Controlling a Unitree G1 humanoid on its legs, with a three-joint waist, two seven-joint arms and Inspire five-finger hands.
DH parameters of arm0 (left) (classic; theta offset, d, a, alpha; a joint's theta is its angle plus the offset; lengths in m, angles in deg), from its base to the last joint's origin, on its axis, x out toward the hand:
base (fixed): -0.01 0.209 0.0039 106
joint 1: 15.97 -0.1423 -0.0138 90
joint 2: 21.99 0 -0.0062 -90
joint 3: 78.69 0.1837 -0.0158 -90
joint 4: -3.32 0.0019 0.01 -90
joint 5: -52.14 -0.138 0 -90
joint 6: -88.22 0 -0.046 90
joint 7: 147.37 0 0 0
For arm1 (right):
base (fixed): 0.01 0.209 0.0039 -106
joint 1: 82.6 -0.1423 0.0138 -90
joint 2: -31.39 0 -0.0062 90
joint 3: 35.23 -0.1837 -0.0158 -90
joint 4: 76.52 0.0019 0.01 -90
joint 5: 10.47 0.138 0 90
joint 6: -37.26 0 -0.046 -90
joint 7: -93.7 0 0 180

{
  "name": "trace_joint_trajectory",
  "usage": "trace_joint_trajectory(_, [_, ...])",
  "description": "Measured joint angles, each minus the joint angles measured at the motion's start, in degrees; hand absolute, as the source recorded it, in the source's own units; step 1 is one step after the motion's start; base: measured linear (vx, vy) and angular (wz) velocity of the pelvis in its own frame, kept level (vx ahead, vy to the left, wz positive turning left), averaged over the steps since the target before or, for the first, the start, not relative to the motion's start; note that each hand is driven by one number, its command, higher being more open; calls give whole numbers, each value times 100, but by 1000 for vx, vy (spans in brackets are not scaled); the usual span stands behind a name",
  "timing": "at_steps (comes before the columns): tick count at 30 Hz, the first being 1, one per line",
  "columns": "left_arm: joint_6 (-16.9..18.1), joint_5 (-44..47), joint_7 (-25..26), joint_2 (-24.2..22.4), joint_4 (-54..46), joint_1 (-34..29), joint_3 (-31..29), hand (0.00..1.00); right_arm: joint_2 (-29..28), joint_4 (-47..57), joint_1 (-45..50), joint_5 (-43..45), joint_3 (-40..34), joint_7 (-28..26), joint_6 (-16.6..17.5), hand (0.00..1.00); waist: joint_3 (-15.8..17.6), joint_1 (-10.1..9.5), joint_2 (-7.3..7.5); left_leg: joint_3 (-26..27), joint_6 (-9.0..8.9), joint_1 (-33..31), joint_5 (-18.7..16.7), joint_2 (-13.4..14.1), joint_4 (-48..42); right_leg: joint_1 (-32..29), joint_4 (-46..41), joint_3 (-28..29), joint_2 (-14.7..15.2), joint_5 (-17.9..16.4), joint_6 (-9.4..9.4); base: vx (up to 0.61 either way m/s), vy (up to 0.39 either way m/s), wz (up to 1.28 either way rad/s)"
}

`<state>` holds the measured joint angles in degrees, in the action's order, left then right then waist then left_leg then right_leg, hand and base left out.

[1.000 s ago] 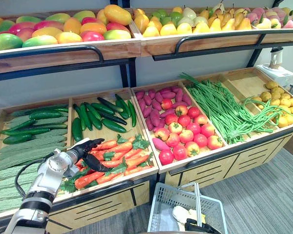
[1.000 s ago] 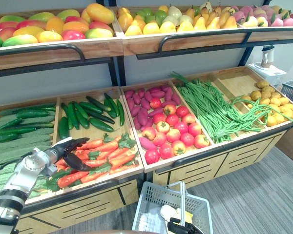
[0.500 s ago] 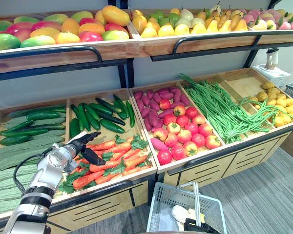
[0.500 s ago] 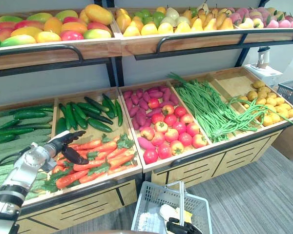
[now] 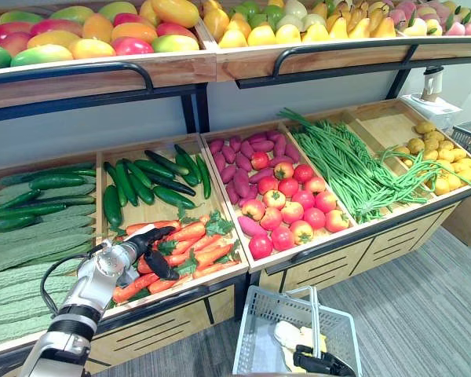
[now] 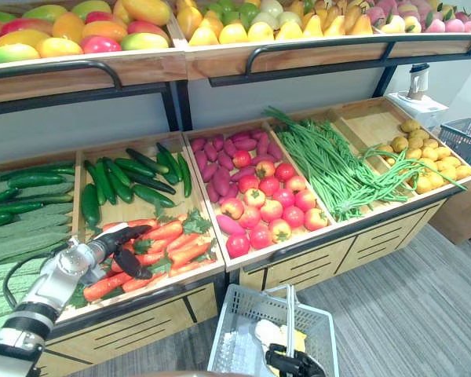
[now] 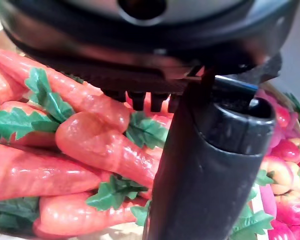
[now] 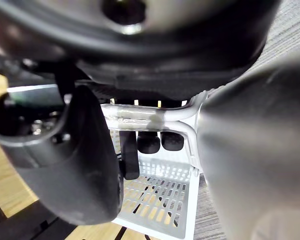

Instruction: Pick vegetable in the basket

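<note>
The carrots [image 5: 192, 237] I'm after lie in a heap right under and ahead of the left hand [image 5: 144, 251], orange with green leafy tops, in the front half of their wooden crate [image 5: 220, 276]. None is lifted, and none is in the basket [image 5: 261, 316].

From the head camera the left hand is spread: its fingers reach out flat over the pile and the thumb [image 7: 210, 170] splays off below them, with a carrot or two lying in the gap. On the left wrist feed the thumb blocks much of the heap and I see just the fingertips [image 7: 138, 101] poking out above the carrots. I can't tell whether they touch.

Past the fingertips, further back in the same crate, lie dark green cucumbers [image 5: 153, 177].

Down by the front of the stand, well apart from the left hand, the right hand [image 5: 320, 363] is cut off by the frame edge. Its wrist feed shows the fingers [image 8: 149, 142] curled round the plastic handle [image 8: 155, 120], with the pale mesh basket hanging beneath them. Something pale yellow [image 5: 289, 336] sits inside, beside that hand and half hidden by it; I can't make out what it is.
</note>
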<state>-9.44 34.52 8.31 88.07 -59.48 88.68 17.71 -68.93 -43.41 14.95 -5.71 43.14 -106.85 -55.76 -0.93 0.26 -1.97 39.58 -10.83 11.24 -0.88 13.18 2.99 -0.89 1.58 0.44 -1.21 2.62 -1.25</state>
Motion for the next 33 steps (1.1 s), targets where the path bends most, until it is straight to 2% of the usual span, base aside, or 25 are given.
trace_joint_trajectory(10, [11,-288,287,-152,-61,-14,-10,100,152,233,-33,246,286,-3,-4,0,303,20,-110,43,3,-89,-3,16,-69,-107,-27,61,-5,-1,0,-8,-6,-2])
trace_joint_trajectory(13, [15,-349,528,-163,-22,73,-112,100,169,284,-148,335,347,5,11,0,486,74,-125,92,10,-229,-8,28,-134,-265,-64,122,-9,21,0,-56,-50,-11])
trace_joint_trajectory(16, [-28,-455,673,-280,460,310,-162,100,164,468,-223,438,393,13,35,0,753,137,-120,192,10,-245,-10,43,-150,-341,-95,202,-39,35,4,-40,-49,-16])
trace_joint_trajectory(19, [144,-555,919,-482,419,216,-518,100,201,510,-257,449,391,42,37,0,842,102,-141,232,10,-392,-11,52,-177,-534,-169,254,-52,36,4,-16,-46,-8])
trace_joint_trajectory(22, [246,-563,1212,-605,592,233,-616,100,215,575,-302,489,470,84,39,0,897,102,-178,306,16,-457,-18,72,-236,-653,-221,326,-73,49,15,-47,-48,-14])
trace_joint_trajectory(28, [391,-800,1941,-1010,998,367,-973,100,285,688,-342,677,651,133,34,0,1020,110,-141,474,71,-646,-41,95,-362,-827,-83,464,-80,195,-64,-79,-32,-13])
trace_joint_trajectory(29, [394,-818,2016,-1042,1069,385,-1012,0,295,689,-347,678,659,135,32,0,1026,110,-140,528,72,-653,-44,101,-363,-828,-16,464,-78,206,-69,-84,-24,-20])
trace_joint_trajectory(32, [399,-933,2298,-1143,1177,392,-1042,0,299,687,-346,678,663,186,39,0,1044,117,-150,572,71,-658,-45,112,-365,-827,48,445,-75,234,-91,-42,-21,-11])
trace_joint_trajectory(33, [417,-975,2459,-1203,1192,411,-1217,0,300,682,-347,678,666,213,39,0,1045,122,-149,572,71,-668,-45,113,-366,-828,72,440,-74,247,-109,0,0,0])
